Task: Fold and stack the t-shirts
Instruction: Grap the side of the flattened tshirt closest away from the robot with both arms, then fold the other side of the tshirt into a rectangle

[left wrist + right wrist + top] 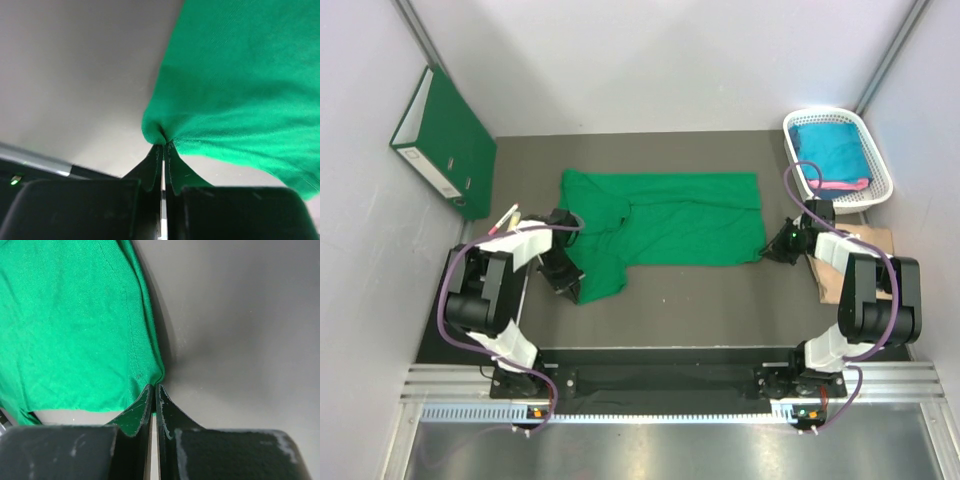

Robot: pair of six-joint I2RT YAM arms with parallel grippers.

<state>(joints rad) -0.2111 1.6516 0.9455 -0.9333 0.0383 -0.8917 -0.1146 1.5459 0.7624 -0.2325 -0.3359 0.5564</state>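
1. Bright green soft cloth t-shirt (670, 215) lies spread flat mid-way across the dark grey table (700, 290), long side running left to right. One flap sticks out toward the near edge at its left end.
2. Left gripper (163, 146): fingers together, clamped on a bunched bit of the green shirt's edge at that near-left flap.
3. Right gripper (153, 388): fingers together, pinching the shirt's stitched hem corner at its near-right end.
4. White plastic mesh basket (840, 120) sits at far right, holding teal cloth (830, 148) and a strip of pink cloth (842, 184), probably the other shirts.
5. Dark green rigid binder with a white spine (455, 150) leans on the left wall, not part of the job.
6. Step, as I judge it: folding the green shirt, both near ends gripped and the fold not yet made.
7. Next move likely calls for letting go of both ends and then closing the left gripper again. Uneven pull would skew the fold or slip the thin pinch.
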